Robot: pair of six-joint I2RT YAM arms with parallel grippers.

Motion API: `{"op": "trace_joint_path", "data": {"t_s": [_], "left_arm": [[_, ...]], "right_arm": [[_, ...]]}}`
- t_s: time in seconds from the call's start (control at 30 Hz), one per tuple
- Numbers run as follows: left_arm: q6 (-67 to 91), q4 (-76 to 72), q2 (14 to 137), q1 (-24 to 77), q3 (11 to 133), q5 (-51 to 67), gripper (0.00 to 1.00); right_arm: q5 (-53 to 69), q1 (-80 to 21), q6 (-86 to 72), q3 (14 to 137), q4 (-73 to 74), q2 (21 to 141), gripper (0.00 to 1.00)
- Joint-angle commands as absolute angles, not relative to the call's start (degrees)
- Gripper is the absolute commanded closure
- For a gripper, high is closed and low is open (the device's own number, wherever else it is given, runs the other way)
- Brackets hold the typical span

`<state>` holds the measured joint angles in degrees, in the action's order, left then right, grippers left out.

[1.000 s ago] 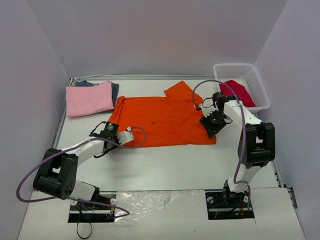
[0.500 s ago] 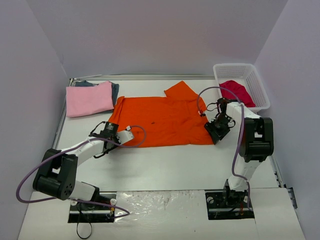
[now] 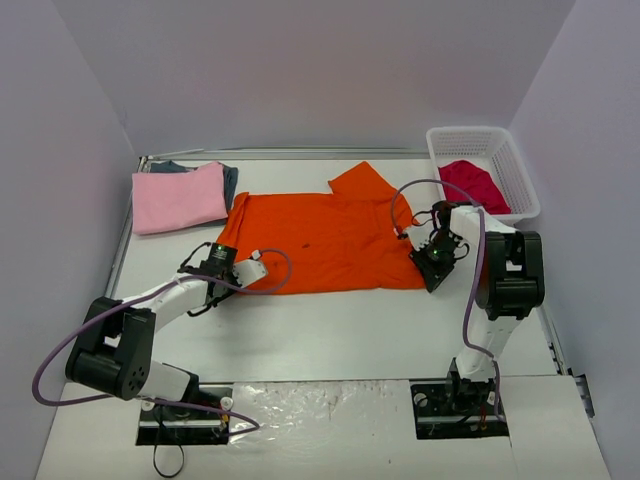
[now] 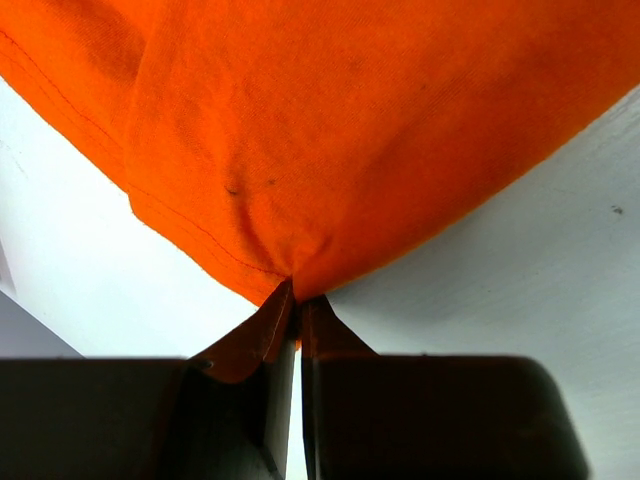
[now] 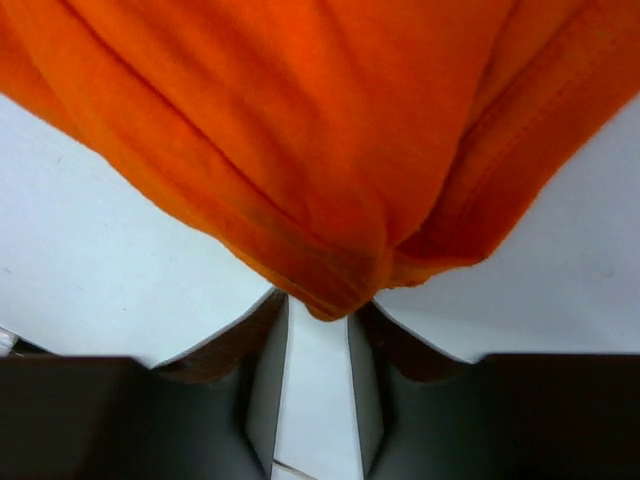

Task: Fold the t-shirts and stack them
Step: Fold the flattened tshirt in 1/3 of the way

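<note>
One risk: left claw [image 4: 297, 297] pinches orange shirt [image 3: 320, 240], right claw [image 5: 318, 302] is still closing on its corner; lifting too soon, I could lose it.

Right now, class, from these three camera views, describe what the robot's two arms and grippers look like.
Both the left arm and right arm have white links joined by black motor housings. A loose purple cable loops along each. The left gripper and right gripper have dark, wedge-tipped fingers.

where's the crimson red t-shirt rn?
Top view, far right: the crimson red cloth t-shirt lies in the white plastic lattice basket, just right of the spread bright orange t-shirt.
</note>
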<state>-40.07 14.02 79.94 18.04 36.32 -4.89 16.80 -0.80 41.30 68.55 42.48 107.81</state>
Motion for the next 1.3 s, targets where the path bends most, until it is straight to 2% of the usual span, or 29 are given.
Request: {"op": "trace_joint_path", "data": {"t_s": [0.0, 0.07, 0.1, 0.37, 0.67, 0.87, 1.27], "left_arm": [[-38.58, 14.59, 79.54, 18.19, 38.85, -5.01, 0.98], [-38.24, 14.68, 79.63, 18.11, 39.11, -4.83, 0.98], [-38.23, 14.76, 79.63, 18.19, 39.37, -4.83, 0.98], [-38.67, 16.08, 77.61, 18.11, 39.81, -6.33, 0.98], [-40.34, 22.58, 69.18, 17.93, 42.18, -8.35, 0.98], [-40.34, 31.45, 63.29, 17.58, 46.31, -6.33, 0.98], [-42.36, 51.05, 54.06, 17.93, 50.1, -0.79, 0.97]], "right_arm": [[18.98, -1.05, 42.45, 67.41, 45.7, 109.16, 0.88], [18.9, -1.05, 42.63, 67.32, 45.7, 109.42, 0.99], [18.81, -0.97, 42.63, 67.24, 45.7, 109.34, 1.0], [16.7, -0.26, 43.77, 68.02, 47.46, 105.65, 1.0], [15.64, 4.74, 47.02, 73.73, 54.31, 102.22, 1.0], [15.91, 5.54, 49.22, 75.32, 57.91, 98.71, 1.0], [16.26, 5.98, 52.99, 68.73, 63.36, 86.84, 1.0]]}}
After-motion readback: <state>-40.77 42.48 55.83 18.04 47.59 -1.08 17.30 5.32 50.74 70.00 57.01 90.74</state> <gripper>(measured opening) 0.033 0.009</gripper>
